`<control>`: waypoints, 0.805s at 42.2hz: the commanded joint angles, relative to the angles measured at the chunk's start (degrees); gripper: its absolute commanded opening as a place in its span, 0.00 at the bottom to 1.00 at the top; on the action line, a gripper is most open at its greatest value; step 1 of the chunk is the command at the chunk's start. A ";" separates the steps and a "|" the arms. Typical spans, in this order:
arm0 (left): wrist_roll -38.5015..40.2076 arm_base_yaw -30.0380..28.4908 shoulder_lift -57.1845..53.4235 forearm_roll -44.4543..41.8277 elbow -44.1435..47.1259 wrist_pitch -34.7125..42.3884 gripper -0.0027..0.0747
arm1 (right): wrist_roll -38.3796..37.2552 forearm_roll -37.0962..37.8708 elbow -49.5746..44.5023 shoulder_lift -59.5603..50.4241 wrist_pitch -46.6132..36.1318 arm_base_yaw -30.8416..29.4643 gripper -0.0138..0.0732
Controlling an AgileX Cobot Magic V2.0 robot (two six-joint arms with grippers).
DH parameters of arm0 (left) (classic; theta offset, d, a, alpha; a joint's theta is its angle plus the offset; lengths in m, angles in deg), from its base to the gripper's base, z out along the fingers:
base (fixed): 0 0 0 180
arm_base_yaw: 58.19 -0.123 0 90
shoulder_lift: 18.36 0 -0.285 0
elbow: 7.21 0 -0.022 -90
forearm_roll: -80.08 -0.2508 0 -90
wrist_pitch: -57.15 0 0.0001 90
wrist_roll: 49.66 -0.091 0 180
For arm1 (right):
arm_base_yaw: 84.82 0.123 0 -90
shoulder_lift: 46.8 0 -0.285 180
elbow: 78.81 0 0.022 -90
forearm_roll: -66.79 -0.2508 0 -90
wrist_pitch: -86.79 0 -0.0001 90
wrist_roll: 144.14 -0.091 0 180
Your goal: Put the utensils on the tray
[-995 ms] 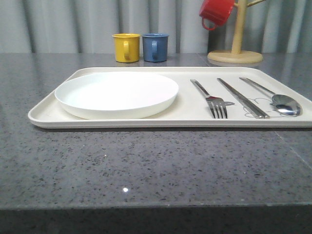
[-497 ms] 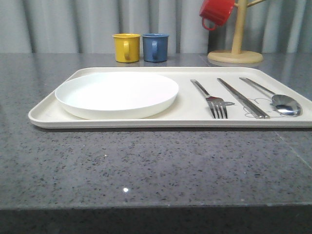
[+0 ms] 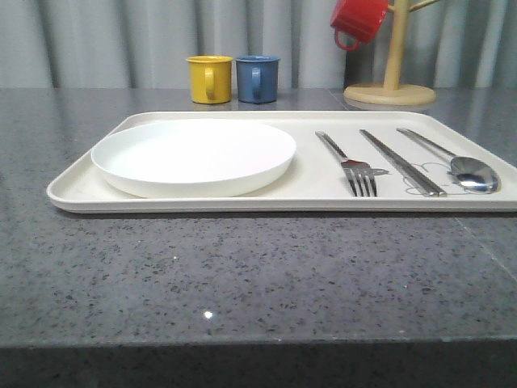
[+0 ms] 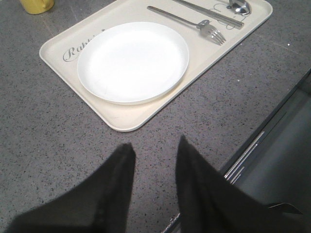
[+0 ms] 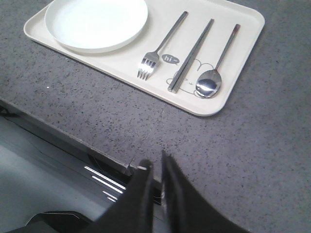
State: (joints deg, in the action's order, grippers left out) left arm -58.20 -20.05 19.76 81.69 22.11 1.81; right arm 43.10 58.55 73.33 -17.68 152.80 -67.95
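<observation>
1. Centrally on the counter (image 3: 242,267): tray (image 3: 202,202), lettered "Rabbi…", bubble "hi~".
2. Plate (image 3: 194,153) occupies its left half.
3. Chopsticks (image 3: 401,162) lie between fork (image 3: 349,162) and spoon (image 3: 456,162).
4. Left end effector (image 4: 154,150): spread, empty.
5. Right end effector (image 5: 156,167): nearly pressed together, empty.

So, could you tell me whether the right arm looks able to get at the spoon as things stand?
Probably yes. The spoon lies flat at the tray's right end, apart from the chopsticks, with nothing on top. The right gripper sits back over bare countertop, nearly closed, so it would need to open first.
</observation>
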 commanded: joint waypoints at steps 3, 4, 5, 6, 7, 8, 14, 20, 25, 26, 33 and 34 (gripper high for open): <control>0.39 0.44 0.28 0.62 -1.57 3.06 0.01 | -0.32 0.79 1.28 0.58 -4.52 0.11 0.02; 0.48 0.44 0.28 0.62 -1.57 3.06 0.01 | -0.43 0.79 1.28 0.58 -4.71 0.11 0.03; 0.81 0.44 0.28 0.48 -1.57 3.06 0.01 | -0.64 0.79 1.28 0.58 -4.84 0.11 0.04; 0.98 0.44 0.28 0.34 -1.57 3.06 0.01 | -0.70 0.79 1.28 0.58 -5.02 0.11 0.04; 1.59 0.44 0.28 0.15 -1.57 3.17 0.01 | -0.70 0.79 1.28 0.58 -5.23 0.11 0.04; 2.78 0.44 0.28 0.00 -1.57 3.17 0.01 | -0.75 0.89 1.28 0.58 -5.47 0.11 0.04; 4.31 0.44 0.28 -1.09 -1.57 3.05 0.01 | -0.75 1.18 0.91 0.58 -7.17 0.11 0.04; 4.31 0.44 0.28 -1.09 -1.57 3.05 0.01 | -0.75 1.13 -0.08 0.58 -7.53 0.11 0.04; 4.31 0.44 0.28 -1.09 -1.57 3.05 0.01 | -0.75 1.13 -0.07 0.58 -6.96 0.11 0.04; 4.31 0.44 0.28 -1.09 -1.57 3.05 0.01 | -0.75 1.13 -0.07 0.58 -6.96 0.11 0.04; 4.31 0.44 0.28 -1.09 -1.57 3.05 0.01 | -0.75 1.13 -0.07 0.58 -6.96 0.11 0.04; 4.31 0.44 0.28 -1.09 -1.57 3.05 0.01 | -0.75 1.13 -0.07 0.58 -6.96 0.11 0.04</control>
State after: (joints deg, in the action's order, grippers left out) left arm -54.57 -20.05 19.76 80.43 22.11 1.11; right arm 42.40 59.58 72.05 -17.68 149.59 -67.95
